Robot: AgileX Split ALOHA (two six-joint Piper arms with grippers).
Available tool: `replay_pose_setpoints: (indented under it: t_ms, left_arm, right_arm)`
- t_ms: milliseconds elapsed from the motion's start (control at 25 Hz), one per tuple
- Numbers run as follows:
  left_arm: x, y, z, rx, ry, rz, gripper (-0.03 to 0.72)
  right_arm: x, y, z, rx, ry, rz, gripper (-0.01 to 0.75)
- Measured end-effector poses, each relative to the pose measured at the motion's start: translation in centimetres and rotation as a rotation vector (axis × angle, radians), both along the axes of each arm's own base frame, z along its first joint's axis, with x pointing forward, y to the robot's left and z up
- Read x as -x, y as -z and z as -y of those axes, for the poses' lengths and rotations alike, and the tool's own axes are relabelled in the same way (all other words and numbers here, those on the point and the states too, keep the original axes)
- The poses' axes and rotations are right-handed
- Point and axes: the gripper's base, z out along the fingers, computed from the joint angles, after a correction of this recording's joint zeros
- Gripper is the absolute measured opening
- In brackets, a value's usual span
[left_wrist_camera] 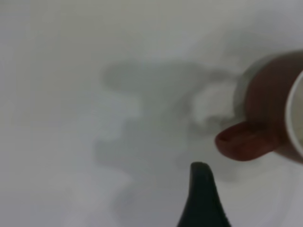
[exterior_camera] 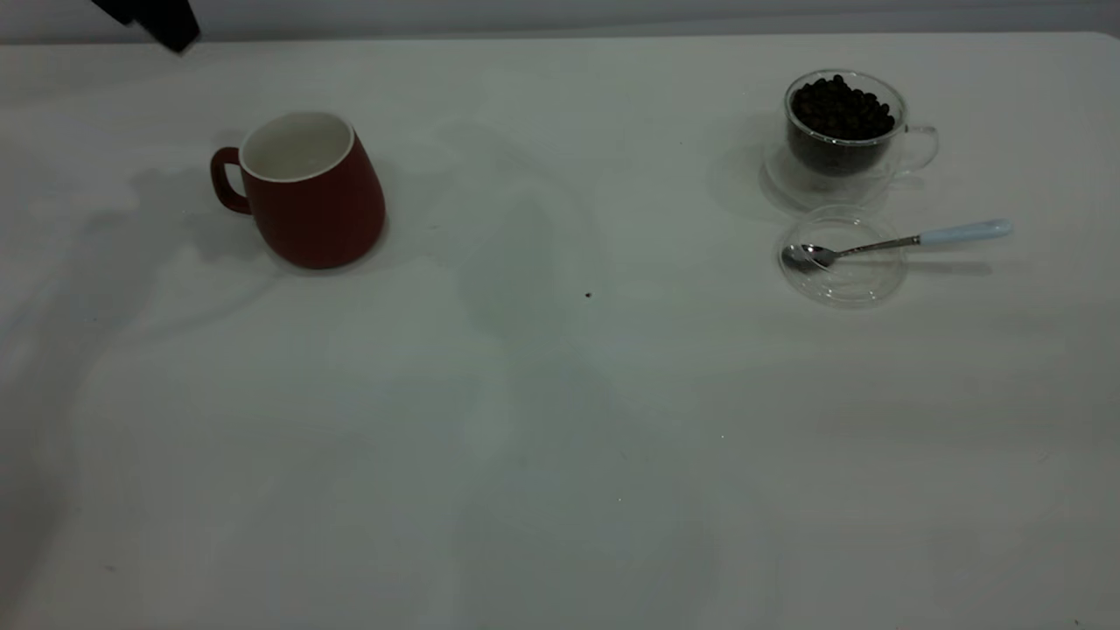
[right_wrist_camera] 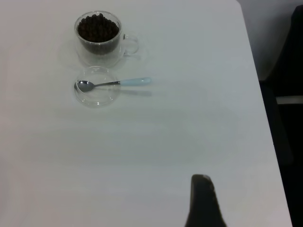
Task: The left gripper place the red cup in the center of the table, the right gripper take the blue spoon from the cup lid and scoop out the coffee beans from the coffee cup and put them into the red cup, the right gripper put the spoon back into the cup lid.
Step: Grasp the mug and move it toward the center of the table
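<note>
One left finger [left_wrist_camera: 202,191] near red cup [left_wrist_camera: 270,127] handle, apart.

Both wrist views show one matte black, tapered finger [left_wrist_camera: 202,196] with a rounded tip.

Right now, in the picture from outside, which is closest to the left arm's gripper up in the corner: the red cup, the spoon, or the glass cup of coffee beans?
From the left gripper at the far left corner:
1. Red cup, on the table's left side, nearest by far.
2. Coffee cup, at the far right.
3. Blue spoon, resting across the cup lid at the right, farthest.
</note>
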Motion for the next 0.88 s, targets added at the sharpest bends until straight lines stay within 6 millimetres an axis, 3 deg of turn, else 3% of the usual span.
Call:
replay_pose_setpoints:
  t_ms: [120, 440, 720, 880]
  left_arm:
    - [0.0, 1.8, 0.1, -0.05, 0.168, -0.026, 0.587]
    - [-0.1, 2.3, 0.4, -0.116, 0.507, 0.023, 0.587]
    - [0.3, 4.7, 0.5, -0.162, 0.822, -0.01, 0.587]
    - [0.5, 5.9, 0.5, -0.163, 0.89, -0.03, 0.587]
  right_arm:
    - [0.0, 0.0, 0.0, 0.0, 0.0, 0.0, 0.543]
    - [0.0, 0.0, 0.0, 0.0, 0.0, 0.0, 0.543]
    - [0.0, 0.0, 0.0, 0.0, 0.0, 0.0, 0.543]
    - [0.0, 0.0, 0.0, 0.0, 0.0, 0.0, 0.543]
